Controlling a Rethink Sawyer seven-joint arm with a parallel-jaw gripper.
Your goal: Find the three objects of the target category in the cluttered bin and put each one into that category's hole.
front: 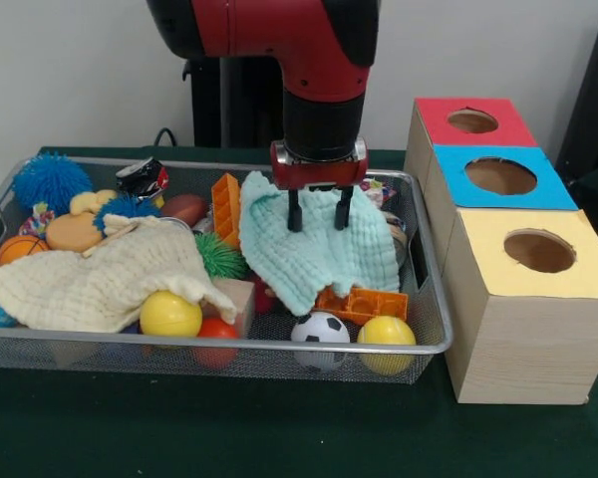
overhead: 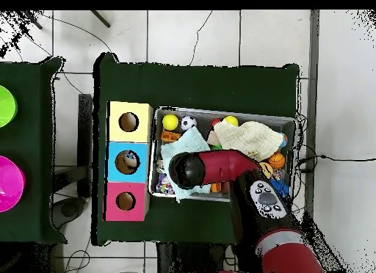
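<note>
The wire-mesh bin (front: pixel 179 341) holds a jumble of toys; in the overhead view its rim (overhead: pixel 292 120) shows at the table's middle. My gripper (front: pixel 319 211) hangs over the bin's right half. It is open, with both fingertips (front: pixel 295 215) at or just above a mint-green cloth (front: pixel 319 257) draped over the toys. It holds nothing. In the overhead view the arm (overhead: pixel 220 164) covers the gripper. The round hole (front: pixel 472 120) in the red-topped box is at the far right, also seen in the overhead view (overhead: pixel 125 201).
A cream cloth (front: pixel 110 277) covers the bin's left half. At the front lie a yellow ball (front: pixel 169 315), a soccer ball (front: pixel 320 328) and orange blocks (front: pixel 364 302). A blue-topped box (front: pixel 500 176) and a yellow-topped box (front: pixel 539 251) stand beside the bin.
</note>
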